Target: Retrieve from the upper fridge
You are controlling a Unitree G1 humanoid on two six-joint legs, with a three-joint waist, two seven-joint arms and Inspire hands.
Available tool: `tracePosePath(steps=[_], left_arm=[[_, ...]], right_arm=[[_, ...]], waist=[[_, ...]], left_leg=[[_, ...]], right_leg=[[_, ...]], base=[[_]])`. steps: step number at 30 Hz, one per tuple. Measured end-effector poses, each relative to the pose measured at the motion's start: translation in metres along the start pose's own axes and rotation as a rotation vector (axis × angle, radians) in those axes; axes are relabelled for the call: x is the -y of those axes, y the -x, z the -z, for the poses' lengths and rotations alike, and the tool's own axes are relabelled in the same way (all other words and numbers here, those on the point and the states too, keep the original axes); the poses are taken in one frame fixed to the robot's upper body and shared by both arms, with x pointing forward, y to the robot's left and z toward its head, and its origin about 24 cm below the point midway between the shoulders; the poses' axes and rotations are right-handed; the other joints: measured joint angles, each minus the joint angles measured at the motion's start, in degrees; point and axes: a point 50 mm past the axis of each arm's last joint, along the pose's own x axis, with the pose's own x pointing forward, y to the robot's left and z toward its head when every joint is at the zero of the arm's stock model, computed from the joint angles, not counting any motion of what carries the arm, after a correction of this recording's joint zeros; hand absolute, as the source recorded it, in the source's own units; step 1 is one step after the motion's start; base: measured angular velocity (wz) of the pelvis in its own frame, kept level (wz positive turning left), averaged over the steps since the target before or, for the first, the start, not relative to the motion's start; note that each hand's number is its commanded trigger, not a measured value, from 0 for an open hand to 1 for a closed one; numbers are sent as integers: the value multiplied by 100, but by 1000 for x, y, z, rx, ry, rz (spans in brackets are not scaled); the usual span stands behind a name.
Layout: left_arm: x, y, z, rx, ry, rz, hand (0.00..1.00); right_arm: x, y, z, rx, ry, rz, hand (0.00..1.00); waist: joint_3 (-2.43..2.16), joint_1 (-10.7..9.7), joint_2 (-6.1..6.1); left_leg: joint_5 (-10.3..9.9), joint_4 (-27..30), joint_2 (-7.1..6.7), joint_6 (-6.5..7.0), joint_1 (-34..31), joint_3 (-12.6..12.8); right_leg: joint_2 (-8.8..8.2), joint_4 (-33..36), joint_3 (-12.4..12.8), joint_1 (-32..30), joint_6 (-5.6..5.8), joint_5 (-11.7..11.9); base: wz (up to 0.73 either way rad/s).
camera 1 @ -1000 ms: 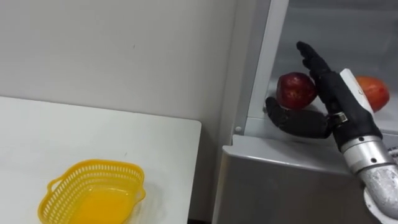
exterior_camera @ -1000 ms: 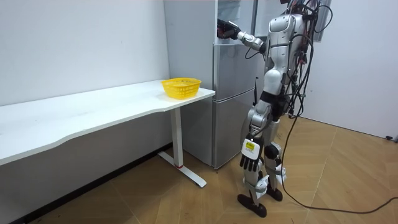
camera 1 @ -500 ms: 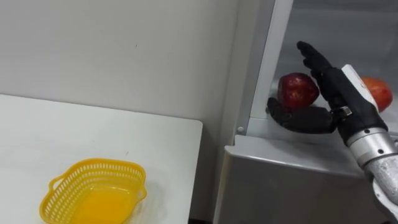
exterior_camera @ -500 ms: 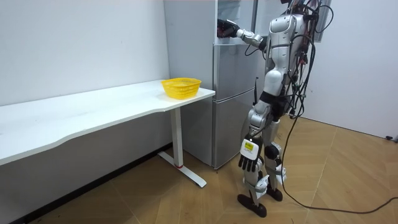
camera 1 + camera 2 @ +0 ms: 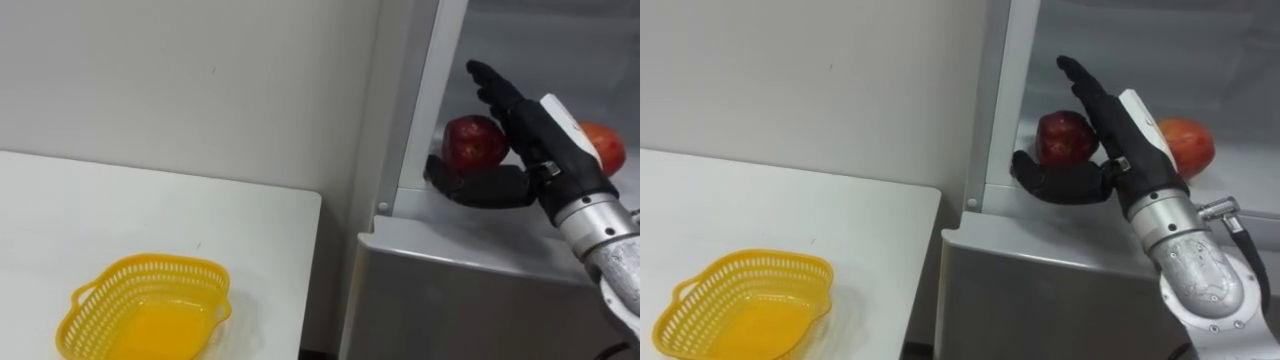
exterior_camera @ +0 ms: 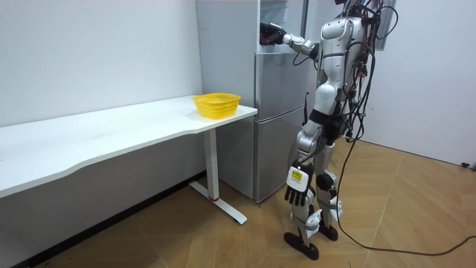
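right robot hand (image 5: 545,135): open, spread around red apple (image 5: 472,143)
red apple: likely light, firm, slick; wrap round middle
left robot hand (image 6: 297,196): hanging relaxed

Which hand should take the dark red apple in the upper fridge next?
Right. The right hand is inside the upper fridge, open, right beside the dark red apple. The left hand hangs low by the robot's leg, far from the shelf.

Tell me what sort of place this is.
Probably a test room furnished for housework, not a real kitchen: a grey fridge holding a red apple, a white table with a yellow basket, bare walls.
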Motion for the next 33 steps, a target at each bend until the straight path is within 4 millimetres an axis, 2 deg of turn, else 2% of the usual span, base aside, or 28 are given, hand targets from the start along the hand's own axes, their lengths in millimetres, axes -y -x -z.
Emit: tracePosePath(steps=[9,18,19,20,21,22,33], left_arm=[[0,0,0,-1,-2,1,0],[-1,0,0,-5,-2,-1,0],[-2,0,-1,-1,-3,-3,0],[-2,0,-2,2,-4,-4,0],[-3,1,-3,7,-5,-5,0],[-3,1,-3,9,-5,-5,0],[-4,1,-4,6,-7,7,0]], right_arm=[[-1,-1,3,-15,-1,-24,0],[-2,-1,4,-19,-14,-41,0],[-2,-1,6,-24,-26,-44,36],[-2,-1,6,-25,-31,-46,94],[-1,-2,7,-30,-36,-49,94],[-1,-2,8,-32,-40,-50,100],[4,-6,8,-34,-42,-36,100]], waist=[[16,-21,24],[10,-24,6],[10,-24,3],[9,-24,-1],[13,-23,0],[13,-23,0],[14,-11,-2]], left_leg=[[0,4,2,0,4,0],[0,-1,5,0,6,7],[0,0,6,0,6,9],[0,1,6,0,6,9],[0,2,6,1,6,9],[0,2,6,0,6,8],[-3,2,7,3,17,7]], right_leg=[[2,5,2,3,-1,1],[1,5,9,-1,-1,1],[1,7,9,-1,-2,1],[1,9,9,-2,-2,1],[1,10,8,-1,-2,2],[0,11,8,-1,-2,2],[1,18,2,9,-1,2]], base=[[0],[0],[0],[0],[0],[0],[0]])
